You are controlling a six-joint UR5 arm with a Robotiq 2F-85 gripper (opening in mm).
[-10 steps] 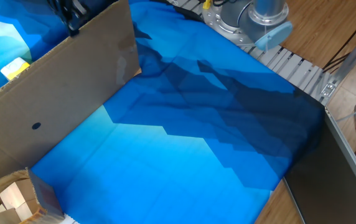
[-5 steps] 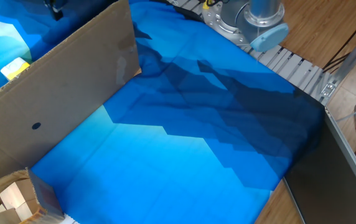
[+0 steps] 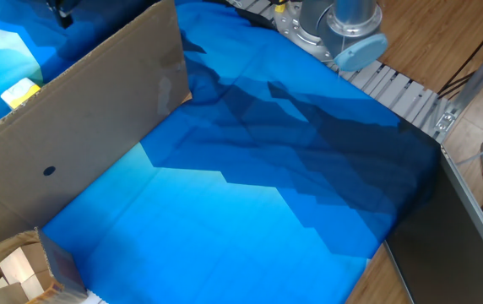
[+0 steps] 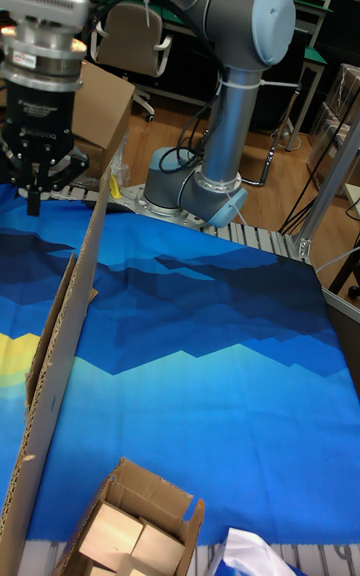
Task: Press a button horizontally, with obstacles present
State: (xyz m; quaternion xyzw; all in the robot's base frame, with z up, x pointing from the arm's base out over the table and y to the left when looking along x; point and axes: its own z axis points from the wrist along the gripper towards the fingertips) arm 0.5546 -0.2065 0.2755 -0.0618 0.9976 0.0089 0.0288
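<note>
The button (image 3: 20,91) is a small yellow block on the blue cloth behind the obstacles, at the far left of the fixed view. The obstacles are one long brown cardboard panel (image 3: 98,110) standing like a wall, with a dark round spot (image 3: 49,170); the tall fixed view sees the cardboard panel (image 4: 70,336) edge-on. My gripper (image 4: 33,200) hangs above the far end of the panel on its button side, fingers meeting in one dark tip, holding nothing. In the fixed view only a dark bit of the gripper (image 3: 60,10) shows at the top edge, well beyond the button.
An open cardboard box of wooden blocks (image 3: 18,270) stands at the near left corner, also seen as the box (image 4: 130,526). The arm's base (image 3: 343,29) sits at the back right beside a ribbed metal rail (image 3: 402,93). Blue cloth (image 3: 250,194) covers the table.
The gripper has moved left along the top of the fixed view, behind the panel, and now barely shows. The arm's base joint has turned slightly.
</note>
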